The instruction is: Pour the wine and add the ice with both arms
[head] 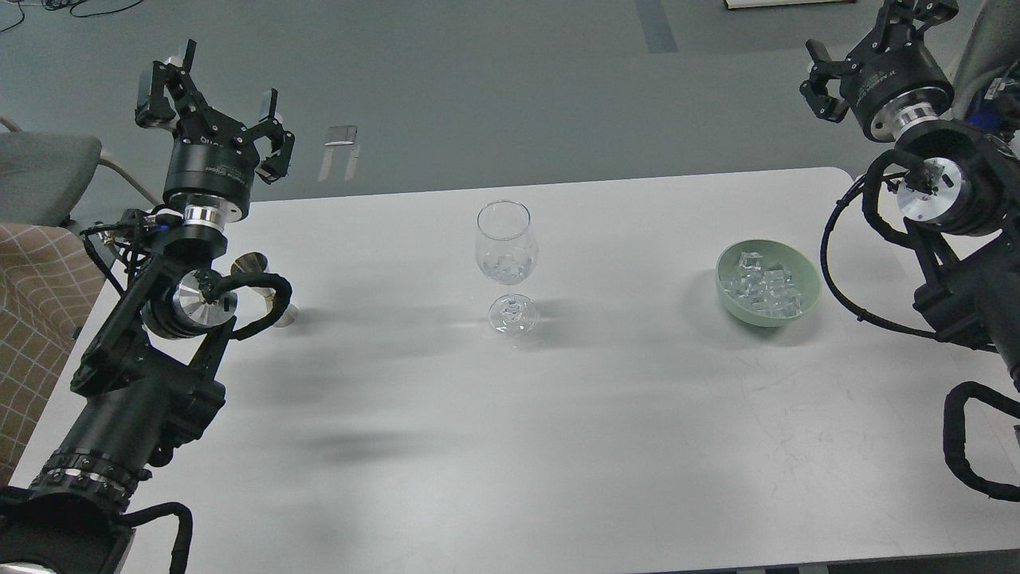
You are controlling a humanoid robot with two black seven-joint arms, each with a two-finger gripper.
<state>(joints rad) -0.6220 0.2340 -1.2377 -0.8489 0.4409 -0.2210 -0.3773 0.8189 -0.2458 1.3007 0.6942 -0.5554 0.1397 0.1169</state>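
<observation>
A clear wine glass [504, 253] stands upright at the table's middle with a few ice cubes [507, 266] low in its bowl; I cannot tell liquid from glass there. A pale green bowl [806, 281] at the right holds more ice cubes [763, 285]. A small silver measuring cup [252, 266] stands partly hidden behind my left arm. My left gripper [211, 100] is open and empty, pointing up over the table's far left corner. My right gripper [870, 38] is open and empty, raised beyond the table's far right corner, well clear of the bowl.
The white table [558, 446] has rounded far corners. A grey chair [44, 171] and a checked cloth [32, 303] are off its left side. A small metal piece [341, 147] lies on the grey floor behind.
</observation>
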